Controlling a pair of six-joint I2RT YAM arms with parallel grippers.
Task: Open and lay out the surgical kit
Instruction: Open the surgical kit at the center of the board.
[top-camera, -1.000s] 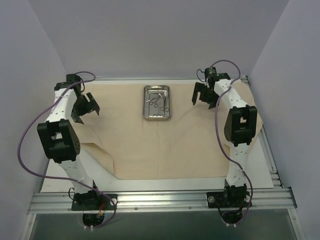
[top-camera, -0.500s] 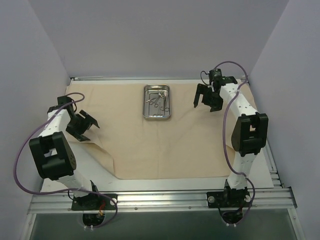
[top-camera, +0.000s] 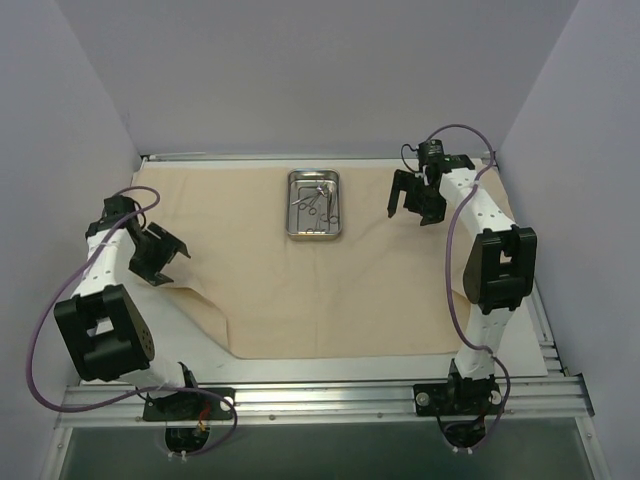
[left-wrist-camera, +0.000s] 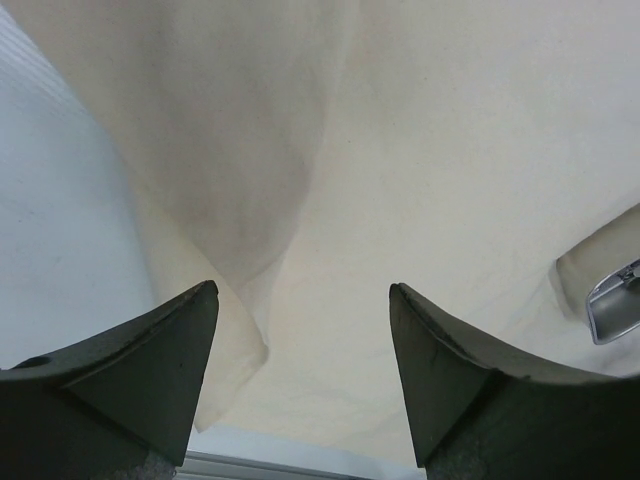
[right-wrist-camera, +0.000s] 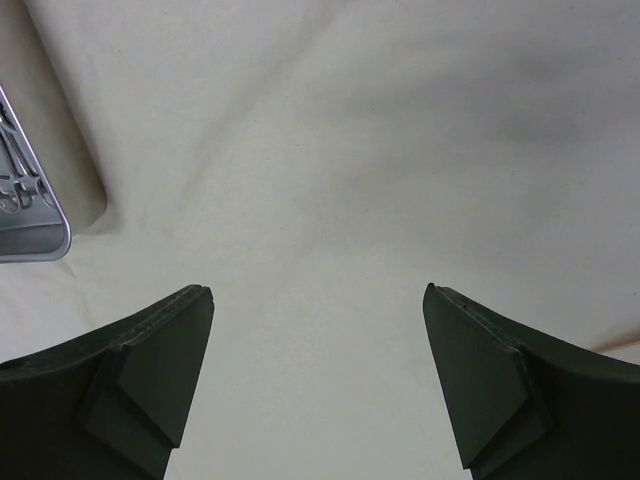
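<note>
Top external: high behind the table's (top-camera: 520, 350) near edge, looking down over all of it. Both wrist views: close over the cloth (left-wrist-camera: 420, 150), angled down; tray (right-wrist-camera: 25, 215) edge shared by all three.

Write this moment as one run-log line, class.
wrapping cloth: spread, near-left corner folded | steel tray: on cloth, instruments inside | left gripper: open, empty, over fold | right gripper: open, empty, over cloth

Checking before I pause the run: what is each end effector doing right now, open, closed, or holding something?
Left end effector: open, holding nothing.
Right end effector: open, holding nothing.
</note>
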